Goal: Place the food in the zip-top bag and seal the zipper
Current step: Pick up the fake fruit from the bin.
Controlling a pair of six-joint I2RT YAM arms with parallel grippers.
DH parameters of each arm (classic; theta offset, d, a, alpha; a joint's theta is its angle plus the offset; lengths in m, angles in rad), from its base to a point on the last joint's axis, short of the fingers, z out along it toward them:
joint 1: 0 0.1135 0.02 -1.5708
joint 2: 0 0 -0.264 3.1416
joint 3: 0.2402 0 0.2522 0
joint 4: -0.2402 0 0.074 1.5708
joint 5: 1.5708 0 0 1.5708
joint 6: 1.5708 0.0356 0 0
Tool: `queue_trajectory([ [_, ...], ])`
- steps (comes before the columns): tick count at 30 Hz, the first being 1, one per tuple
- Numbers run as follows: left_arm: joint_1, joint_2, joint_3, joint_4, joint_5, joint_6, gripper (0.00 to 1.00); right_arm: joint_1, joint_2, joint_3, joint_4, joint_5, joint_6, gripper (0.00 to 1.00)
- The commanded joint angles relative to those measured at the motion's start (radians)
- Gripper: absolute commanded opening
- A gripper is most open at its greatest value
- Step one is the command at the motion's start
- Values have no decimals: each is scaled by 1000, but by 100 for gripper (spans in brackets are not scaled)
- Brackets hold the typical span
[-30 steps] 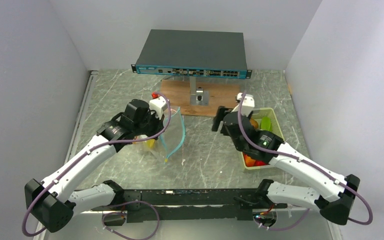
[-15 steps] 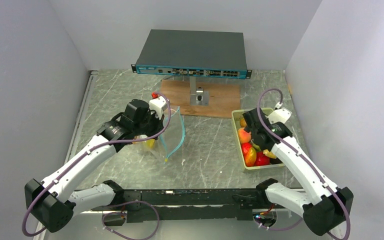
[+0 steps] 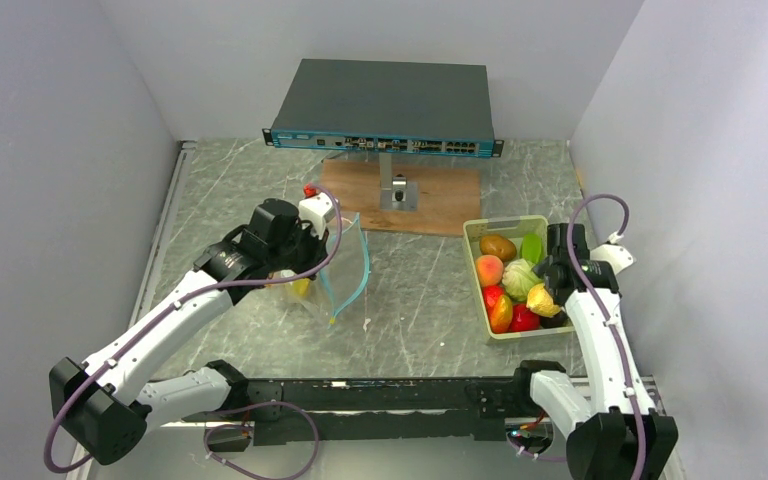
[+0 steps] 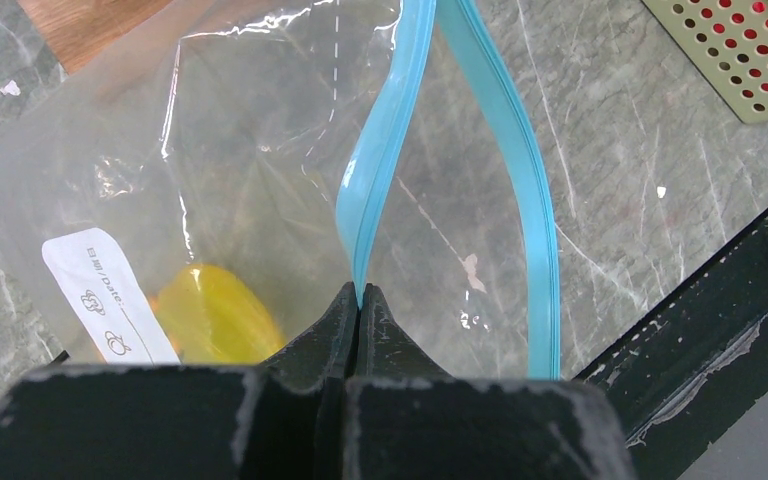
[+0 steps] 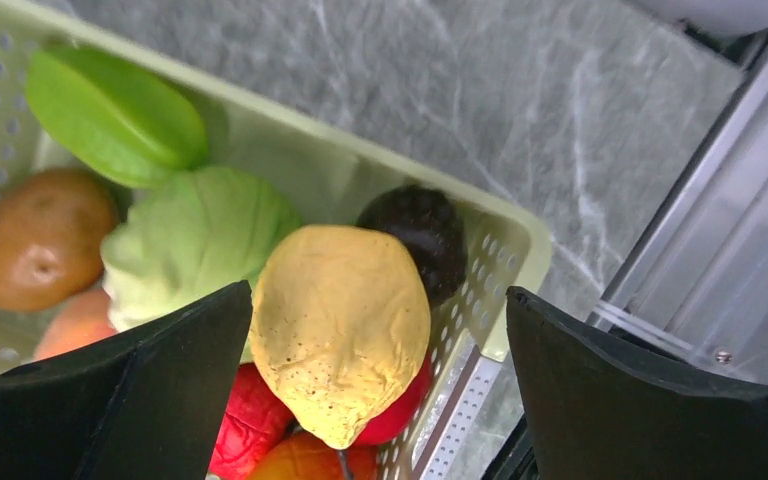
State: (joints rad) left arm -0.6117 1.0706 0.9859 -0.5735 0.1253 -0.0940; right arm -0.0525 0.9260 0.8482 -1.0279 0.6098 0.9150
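At left, left pincer clamped on zipper of the zip-top bag; right pincer, spread apart, over yellow toy fruit in the tray.

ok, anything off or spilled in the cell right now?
Nothing spilled. One small red piece sits loose on the table behind the left pincer, outside both tray and bag; too small to identify. Bag is held up by its zipper, mouth open, one yellow food inside.

Walled lab cell with network switch
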Motion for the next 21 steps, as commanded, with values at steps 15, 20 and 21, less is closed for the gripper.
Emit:
queue_trajectory([
  [15,-22,9,36,-9,-45,7,0,-24,-39,-151,233,-192,-61,75],
  [20,-24,3,29,1,-37,8,0,-24,-49,-119,243,-226,-102,48],
  [21,-24,6,30,0,-34,8,0,-24,-53,-111,248,-237,-114,43],
])
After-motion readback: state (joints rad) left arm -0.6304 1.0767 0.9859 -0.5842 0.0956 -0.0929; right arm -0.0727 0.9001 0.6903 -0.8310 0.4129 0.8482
